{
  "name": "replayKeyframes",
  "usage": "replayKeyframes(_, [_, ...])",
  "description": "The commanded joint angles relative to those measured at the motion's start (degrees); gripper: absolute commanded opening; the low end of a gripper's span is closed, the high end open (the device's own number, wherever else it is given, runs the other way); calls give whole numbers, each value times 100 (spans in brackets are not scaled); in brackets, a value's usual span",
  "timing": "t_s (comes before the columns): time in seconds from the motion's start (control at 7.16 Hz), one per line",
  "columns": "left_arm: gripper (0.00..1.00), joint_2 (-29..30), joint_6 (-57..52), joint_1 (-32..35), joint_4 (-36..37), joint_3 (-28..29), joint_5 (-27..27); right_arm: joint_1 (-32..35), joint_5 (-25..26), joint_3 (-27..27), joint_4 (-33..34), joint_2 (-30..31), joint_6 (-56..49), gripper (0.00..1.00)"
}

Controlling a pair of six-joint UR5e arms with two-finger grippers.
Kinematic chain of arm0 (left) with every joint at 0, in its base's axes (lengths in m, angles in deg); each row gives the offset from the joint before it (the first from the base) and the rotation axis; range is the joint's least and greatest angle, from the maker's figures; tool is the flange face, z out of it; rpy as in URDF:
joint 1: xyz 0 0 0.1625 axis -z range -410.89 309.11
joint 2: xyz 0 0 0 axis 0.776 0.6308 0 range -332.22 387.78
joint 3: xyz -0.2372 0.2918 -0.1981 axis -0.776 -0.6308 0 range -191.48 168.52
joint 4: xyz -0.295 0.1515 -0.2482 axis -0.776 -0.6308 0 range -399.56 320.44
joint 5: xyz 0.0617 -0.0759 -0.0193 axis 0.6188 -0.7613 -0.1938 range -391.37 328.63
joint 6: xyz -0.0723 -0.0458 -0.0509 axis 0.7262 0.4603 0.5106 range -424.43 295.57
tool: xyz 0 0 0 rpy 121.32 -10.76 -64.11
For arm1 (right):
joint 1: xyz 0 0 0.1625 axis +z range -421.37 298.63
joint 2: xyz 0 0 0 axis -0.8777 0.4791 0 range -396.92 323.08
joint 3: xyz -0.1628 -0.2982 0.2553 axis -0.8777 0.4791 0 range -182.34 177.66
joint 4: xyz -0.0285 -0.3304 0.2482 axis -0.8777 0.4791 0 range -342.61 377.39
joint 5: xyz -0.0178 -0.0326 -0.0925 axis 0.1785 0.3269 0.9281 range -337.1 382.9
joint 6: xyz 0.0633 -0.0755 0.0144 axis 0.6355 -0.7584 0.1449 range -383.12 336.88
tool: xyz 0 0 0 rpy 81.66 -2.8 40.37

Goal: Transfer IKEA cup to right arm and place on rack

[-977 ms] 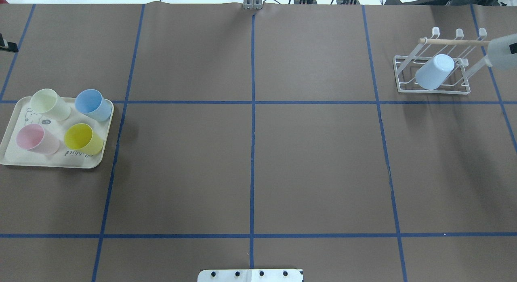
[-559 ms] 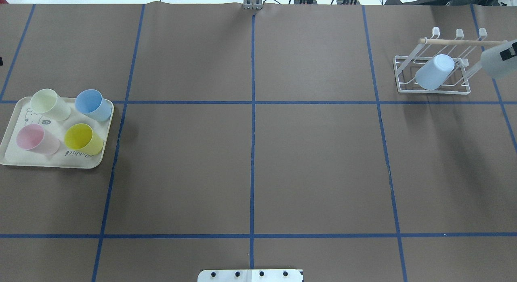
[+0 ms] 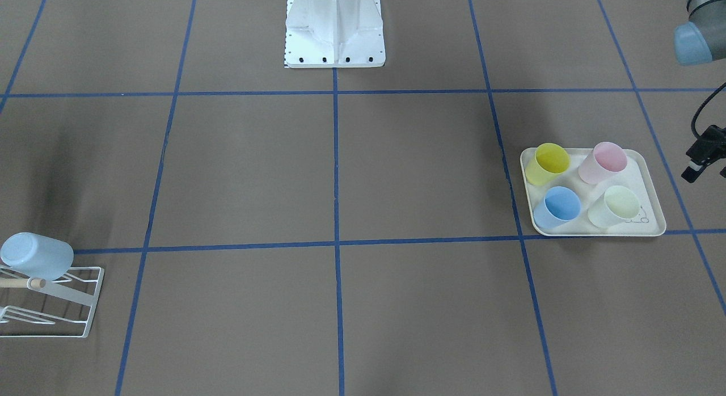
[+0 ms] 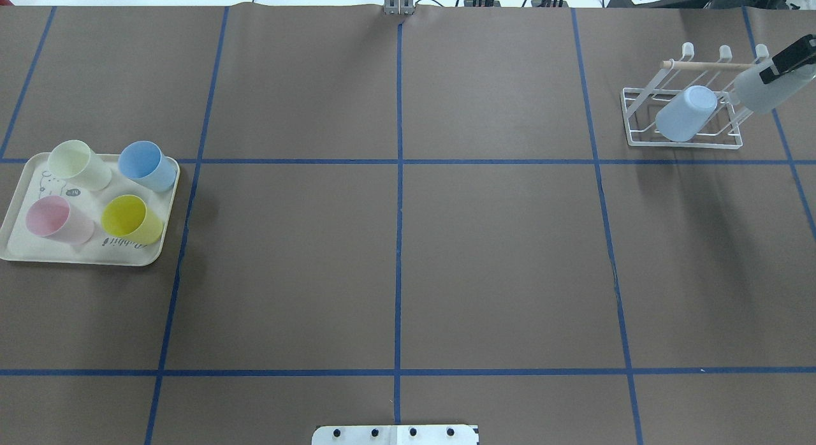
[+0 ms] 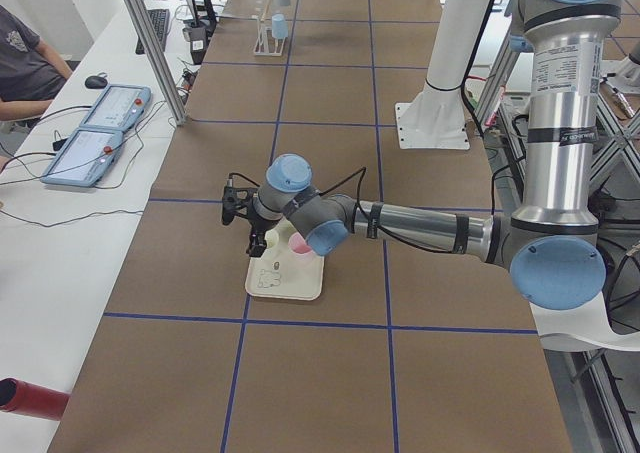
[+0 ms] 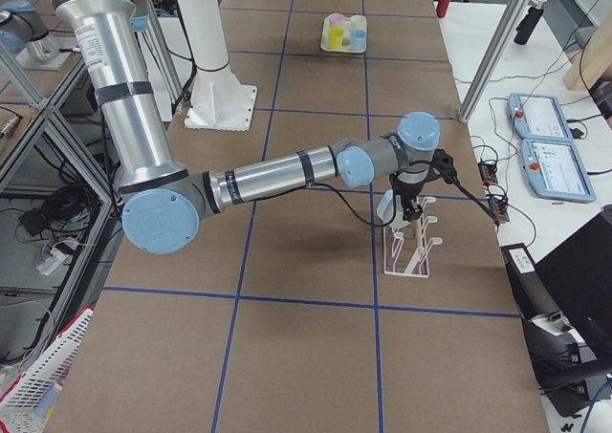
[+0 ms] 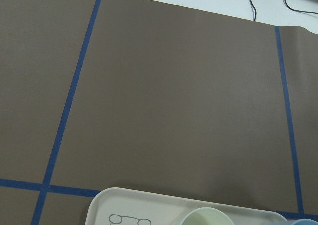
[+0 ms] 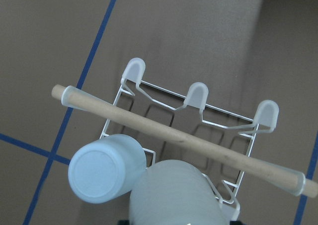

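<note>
The right gripper (image 4: 788, 58) is closed on a pale grey cup (image 4: 758, 91) and holds it in the air. Only a black part of the gripper shows at the cup's far right side, and its fingers are hidden. The cup hangs tilted over the right end of the rack (image 8: 198, 94), and in the overhead view it covers the right tip of the wooden dowel (image 8: 184, 138). In the right wrist view the cup fills the bottom centre, on the near side of the dowel. It lies right beside a light blue cup (image 4: 685, 113); whether the two touch cannot be told.

The light blue cup sits upside down and slanted on the rack's left part, its flat bottom turned up. The rack stands at the far right of the table (image 4: 497, 254).

The left gripper (image 3: 703, 155) hangs in the air off the left side of a cream tray (image 4: 19, 250). Only a dark piece of it shows at the picture edge, so whether it is wide or narrow cannot be told. The tray lies at the table's left. On it stand a pale green cup (image 4: 80, 166), a blue cup (image 4: 148, 166), a pink cup (image 4: 57, 220) and a yellow cup (image 4: 132, 219), all with their mouths up.
</note>
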Motion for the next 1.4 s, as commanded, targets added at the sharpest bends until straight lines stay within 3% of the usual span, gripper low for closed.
replayKeyframes(0.0, [100,-7,0,0,-9,-9,0,-101,119,238,-5,-182,-90,9])
replayKeyframes(1.26, [100,2,79,-26,-9,-9,-9,-444,225,414,-31,-191,-134,12])
